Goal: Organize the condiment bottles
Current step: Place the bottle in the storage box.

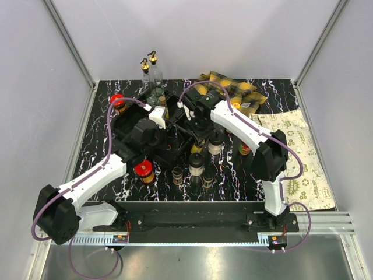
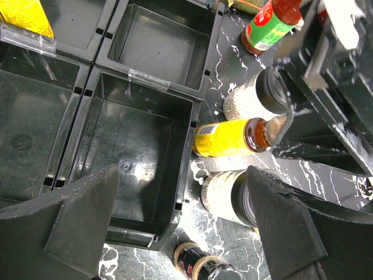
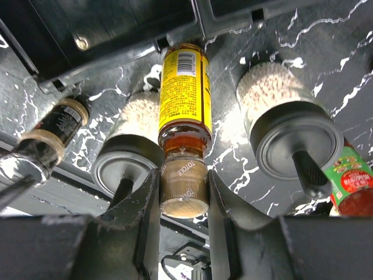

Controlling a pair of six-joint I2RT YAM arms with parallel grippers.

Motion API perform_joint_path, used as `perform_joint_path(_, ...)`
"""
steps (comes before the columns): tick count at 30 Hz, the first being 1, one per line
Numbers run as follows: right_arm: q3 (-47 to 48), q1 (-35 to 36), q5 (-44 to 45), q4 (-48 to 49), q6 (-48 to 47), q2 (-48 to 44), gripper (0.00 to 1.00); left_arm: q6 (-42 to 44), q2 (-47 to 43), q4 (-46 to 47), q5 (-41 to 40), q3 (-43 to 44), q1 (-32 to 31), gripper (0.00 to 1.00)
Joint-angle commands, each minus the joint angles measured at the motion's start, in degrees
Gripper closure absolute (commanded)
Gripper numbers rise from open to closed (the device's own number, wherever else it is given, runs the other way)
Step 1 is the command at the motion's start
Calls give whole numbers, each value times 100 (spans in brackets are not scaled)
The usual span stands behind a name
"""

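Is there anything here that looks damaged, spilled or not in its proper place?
I see no spill. Two oddities: clear tape strips bridge the rims of the black tray, as if patched, and the yellow plaid cloth lies crumpled at the back.

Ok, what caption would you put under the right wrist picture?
Right claw grips the yellow-label bottle by its cap, between two shakers.

White arm links (image 1: pixel 96 175) w/ black joints (image 1: pixel 269 158); purple cables (image 1: pixel 108 131); black fingers (image 3: pixel 140 233).
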Motion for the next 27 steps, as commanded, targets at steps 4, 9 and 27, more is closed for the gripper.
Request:
perform_joint_path(4,647,41,-94,-70,-140,297,66,75,-214,357,-151,-47,-22,6)
perform_joint_path(9,902,41,-50,-184,-149,560,61,67,-249,348,-168,-73,-31,6)
perform_joint_path(27,1271,50,12,-263,-26,343,23,163,-486,401,-168,-196,-31,4)
